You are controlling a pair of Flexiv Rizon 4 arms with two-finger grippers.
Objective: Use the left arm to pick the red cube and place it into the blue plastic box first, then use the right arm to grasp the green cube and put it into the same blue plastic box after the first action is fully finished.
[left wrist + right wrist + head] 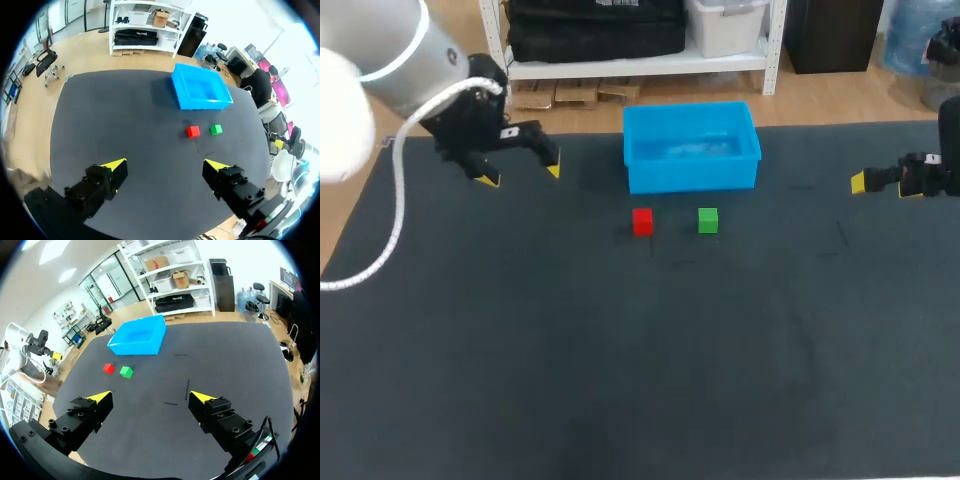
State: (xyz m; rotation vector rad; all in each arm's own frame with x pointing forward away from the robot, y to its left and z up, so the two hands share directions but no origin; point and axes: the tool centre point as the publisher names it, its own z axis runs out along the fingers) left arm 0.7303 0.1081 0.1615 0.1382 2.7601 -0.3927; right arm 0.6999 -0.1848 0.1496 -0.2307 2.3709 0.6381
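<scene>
A red cube [642, 221] and a green cube [708, 220] sit side by side on the dark table, just in front of the blue plastic box [691, 146]. My left gripper [520, 175] hangs open at the far left, well away from the red cube. In the left wrist view the left gripper [165, 165] holds nothing; the red cube [192, 131], green cube [216, 129] and box [201, 92] lie ahead. My right gripper [878, 182] is at the right edge; in its wrist view the right gripper [150, 397] is open, with the red cube [108, 368], green cube [126, 371] and box [138, 336] ahead.
A white cable [395, 215] hangs from my left arm over the table's left side. The box looks bare inside. Short thin marks [187, 388] lie on the mat.
</scene>
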